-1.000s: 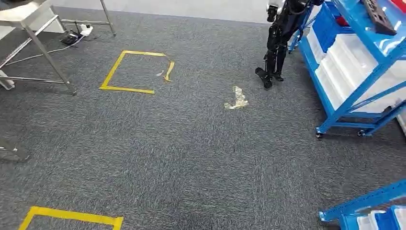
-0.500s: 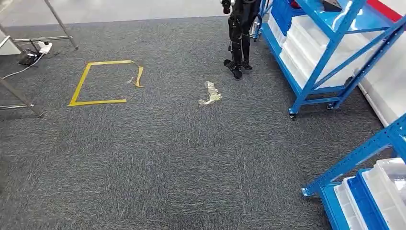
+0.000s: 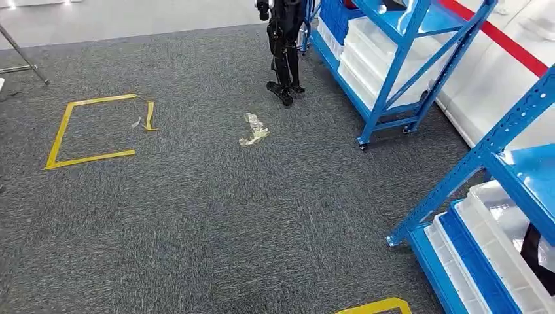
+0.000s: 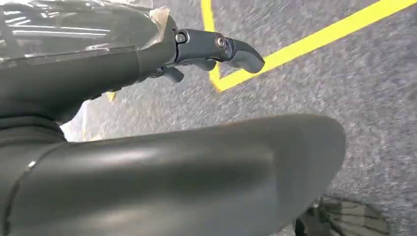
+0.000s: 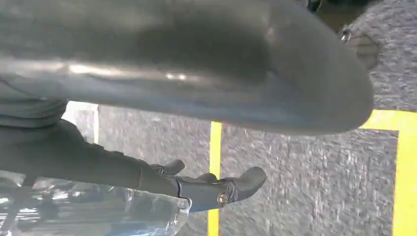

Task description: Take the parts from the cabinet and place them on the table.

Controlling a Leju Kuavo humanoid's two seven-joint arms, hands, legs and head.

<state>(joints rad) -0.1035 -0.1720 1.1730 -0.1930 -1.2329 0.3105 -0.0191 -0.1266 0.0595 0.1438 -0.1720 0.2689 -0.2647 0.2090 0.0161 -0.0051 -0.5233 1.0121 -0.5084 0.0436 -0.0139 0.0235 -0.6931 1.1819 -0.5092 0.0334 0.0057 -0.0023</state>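
Carpet [image 3: 196, 216], grey, head view, left to right:
- metal table leg [image 3: 25, 57] at the far-left top edge.
- yellow tape square [image 3: 57, 134] on the floor, one corner peeling up. A second tape corner [image 3: 374, 305] is at the bottom edge, so 2 tape marks.
- 1 crumpled clear scrap [image 3: 254, 129], between the square and the racks.
- second robot [image 3: 283, 49], dark legs, stands just beside the end of the far rack.
- 2 blue steel racks. The far rack [image 3: 396, 55] is on castors and has white bins stacked on its lower shelves. The near rack [image 3: 487, 154] is at the right edge; its bottom shelf holds white trays [image 3: 504, 258] with a blue one between them.
- dark item [image 3: 538, 252] in the near rack's outer tray; cannot tell what part it is.
- red stripe [image 3: 501, 40] runs along the pale wall behind the racks.

Left hand [image 4: 196, 49]: fingers stretched out and apart over the carpet, holding nothing, with glossy clear film across the hand's body. Yellow tape line [image 4: 314, 42] is on the floor under it.
Right hand [image 5: 206, 189]: same pose, fingers out, empty, clear film on it, and a yellow tape line [image 5: 215, 147] below.
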